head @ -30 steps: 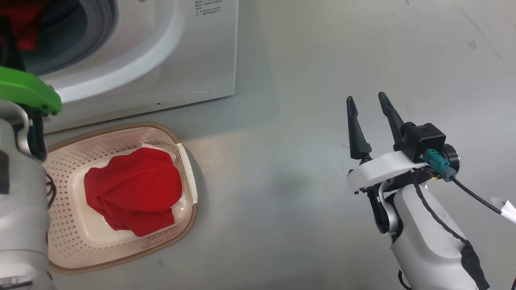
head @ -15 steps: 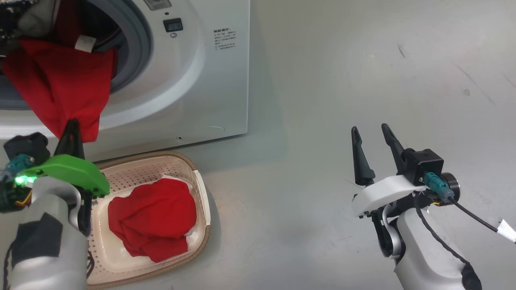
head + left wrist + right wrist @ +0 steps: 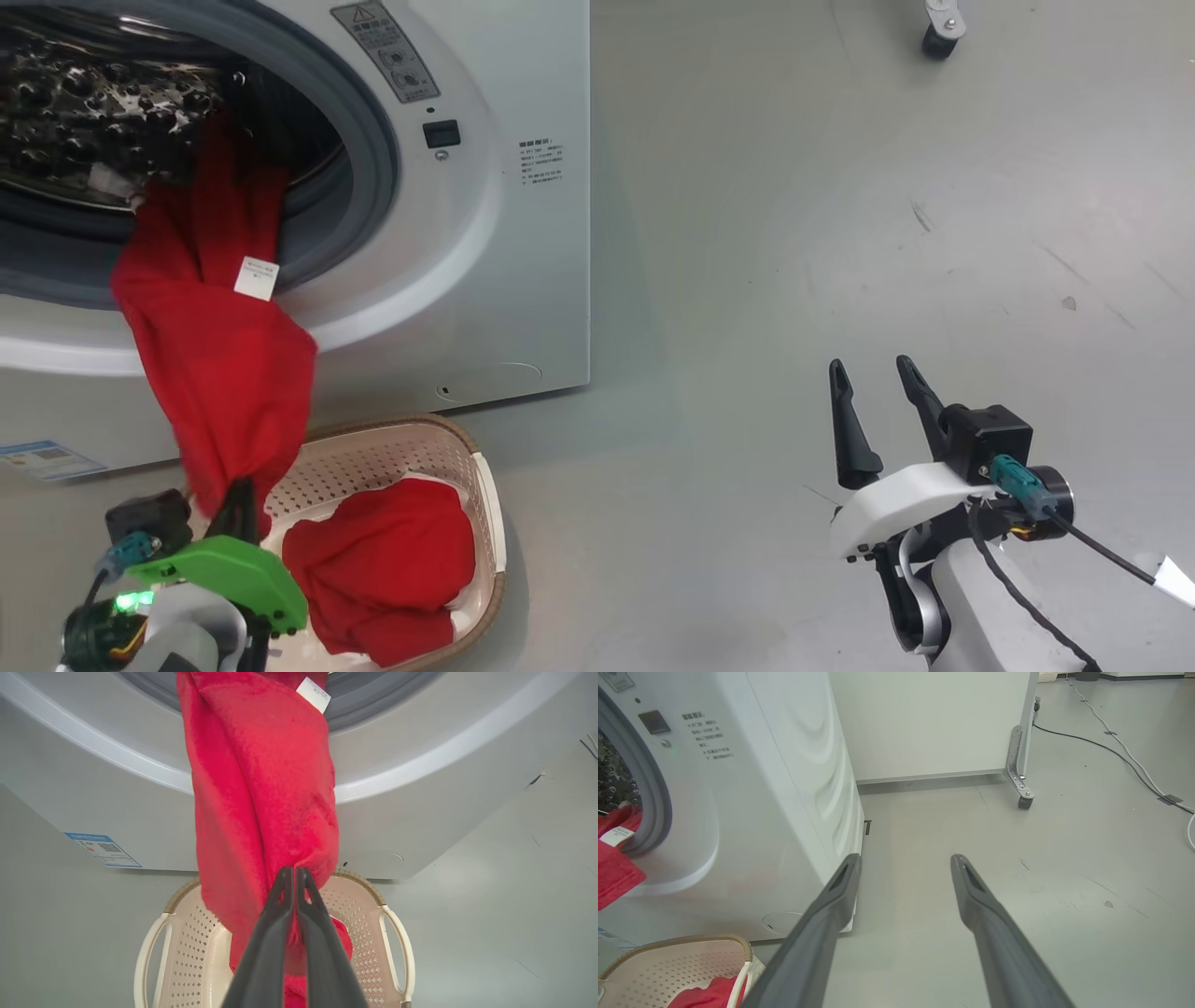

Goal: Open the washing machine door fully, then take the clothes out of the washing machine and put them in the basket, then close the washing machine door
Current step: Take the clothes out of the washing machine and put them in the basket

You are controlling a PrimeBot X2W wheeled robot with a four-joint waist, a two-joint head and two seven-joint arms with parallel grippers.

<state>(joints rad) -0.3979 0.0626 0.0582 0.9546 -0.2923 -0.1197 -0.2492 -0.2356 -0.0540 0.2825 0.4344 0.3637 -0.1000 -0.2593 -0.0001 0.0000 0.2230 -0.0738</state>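
Clothes (image 3: 261, 788), here one bright red soft fabric garment with a small white label, are pinched at the lower end by the left hand (image 3: 294, 872), its two dark fingers pressed together on the cloth. From that grip the garment's long axis runs up into the grey-rimmed drum mouth of the big white washing machine (image 3: 523, 280), its top end inside. Below the hand sits the small cream perforated plastic basket (image 3: 411, 446), holding another red garment (image 3: 383, 560). The right hand (image 3: 868, 378), spread and empty, hangs well apart over the grey floor (image 3: 747, 233).
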